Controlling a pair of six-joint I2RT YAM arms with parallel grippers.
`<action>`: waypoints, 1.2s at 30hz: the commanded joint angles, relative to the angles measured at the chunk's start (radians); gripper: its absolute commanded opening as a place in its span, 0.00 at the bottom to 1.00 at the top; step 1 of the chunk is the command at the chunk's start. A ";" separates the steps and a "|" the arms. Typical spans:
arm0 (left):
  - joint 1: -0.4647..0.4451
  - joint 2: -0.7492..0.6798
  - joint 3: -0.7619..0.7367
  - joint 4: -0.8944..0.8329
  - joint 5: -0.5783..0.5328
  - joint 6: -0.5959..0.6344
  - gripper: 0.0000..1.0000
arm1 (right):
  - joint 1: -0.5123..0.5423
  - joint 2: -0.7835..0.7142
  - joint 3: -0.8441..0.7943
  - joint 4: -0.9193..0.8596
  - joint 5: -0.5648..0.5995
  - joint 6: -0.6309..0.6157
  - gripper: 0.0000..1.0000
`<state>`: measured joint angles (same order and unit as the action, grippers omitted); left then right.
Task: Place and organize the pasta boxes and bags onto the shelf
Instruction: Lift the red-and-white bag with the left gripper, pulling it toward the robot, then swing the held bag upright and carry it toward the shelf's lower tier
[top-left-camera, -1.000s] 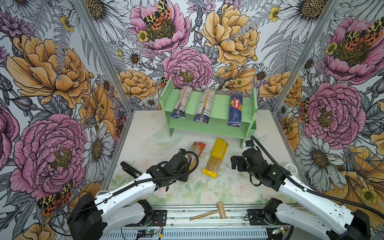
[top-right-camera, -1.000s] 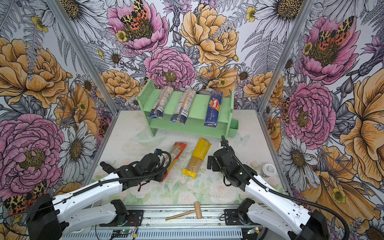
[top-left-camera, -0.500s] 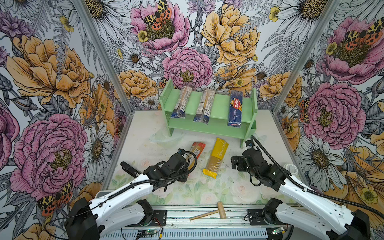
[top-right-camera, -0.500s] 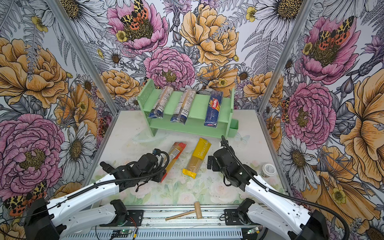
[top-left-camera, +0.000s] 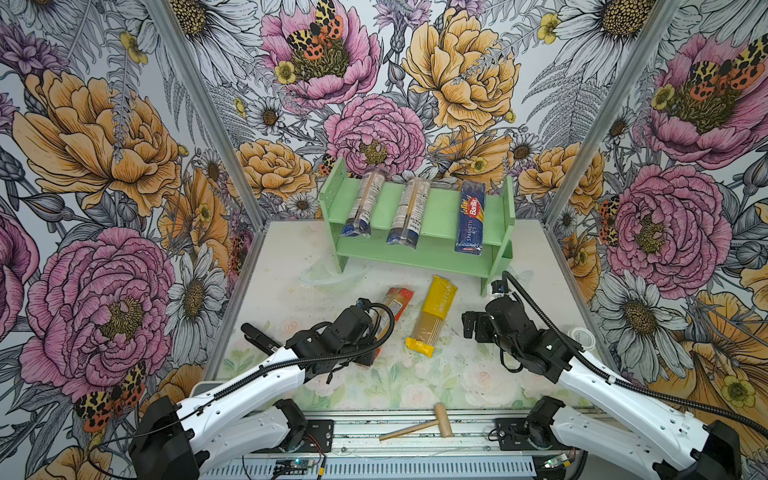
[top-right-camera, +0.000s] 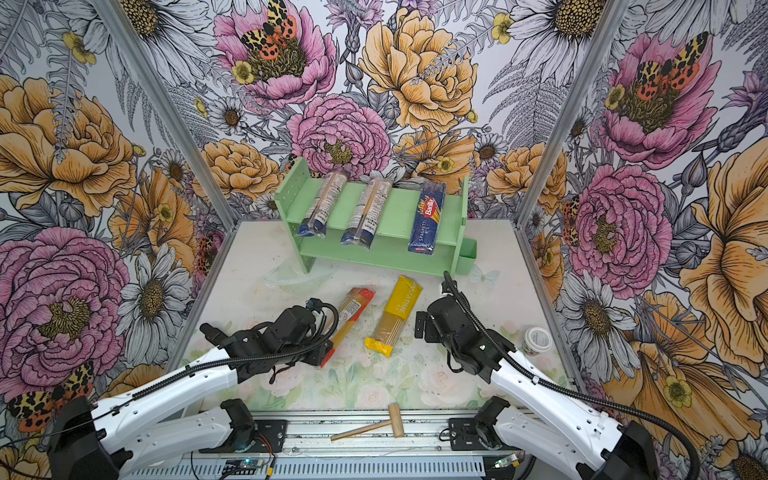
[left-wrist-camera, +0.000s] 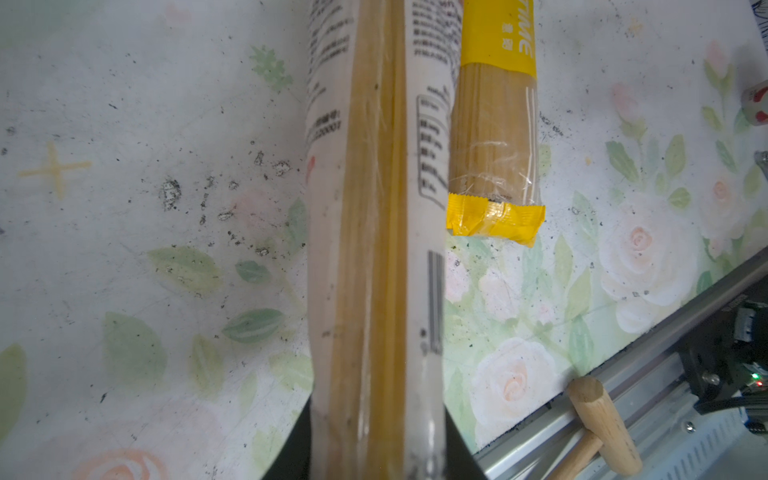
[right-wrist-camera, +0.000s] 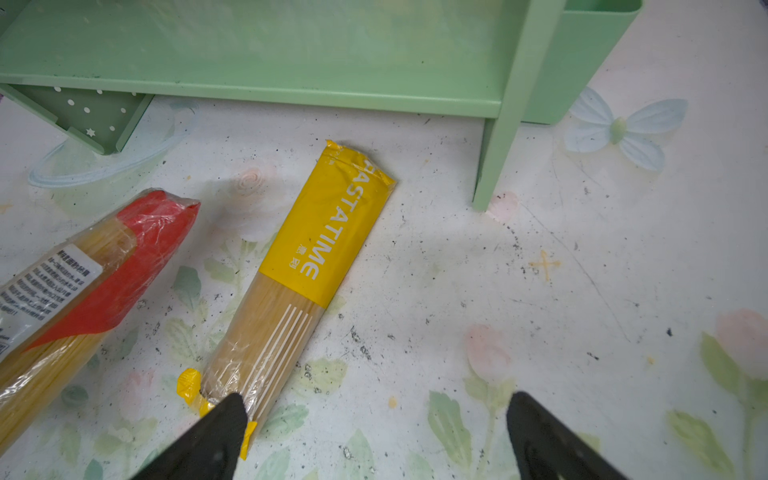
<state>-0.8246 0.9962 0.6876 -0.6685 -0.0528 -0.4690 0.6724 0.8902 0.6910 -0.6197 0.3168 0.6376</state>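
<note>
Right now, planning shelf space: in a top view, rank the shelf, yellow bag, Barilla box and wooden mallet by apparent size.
1. shelf
2. yellow bag and Barilla box: look alike; the box sits farther away, so unranked.
3. wooden mallet, thinnest.

Near part of the red-ended bag (top-left-camera: 397, 301) mostly hidden behind the left arm (top-left-camera: 332, 336) in a top view, its label print blurred in the left wrist view, yellow bag (left-wrist-camera: 494, 124) and mallet (left-wrist-camera: 598, 428) cut by that view's edges, shelf (right-wrist-camera: 291, 50) cropped in the right wrist view.
</note>
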 joint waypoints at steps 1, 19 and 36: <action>0.006 -0.059 0.077 0.113 0.011 0.011 0.00 | -0.008 -0.015 0.009 0.005 0.021 0.003 0.99; 0.044 -0.178 0.085 0.096 0.076 -0.007 0.00 | -0.007 -0.012 0.007 0.005 0.022 0.000 0.99; 0.070 -0.268 0.119 0.104 -0.081 0.006 0.00 | -0.008 0.001 0.018 0.005 0.021 -0.009 0.99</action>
<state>-0.7685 0.7670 0.7376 -0.7174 -0.0460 -0.4732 0.6724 0.8906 0.6910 -0.6201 0.3202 0.6369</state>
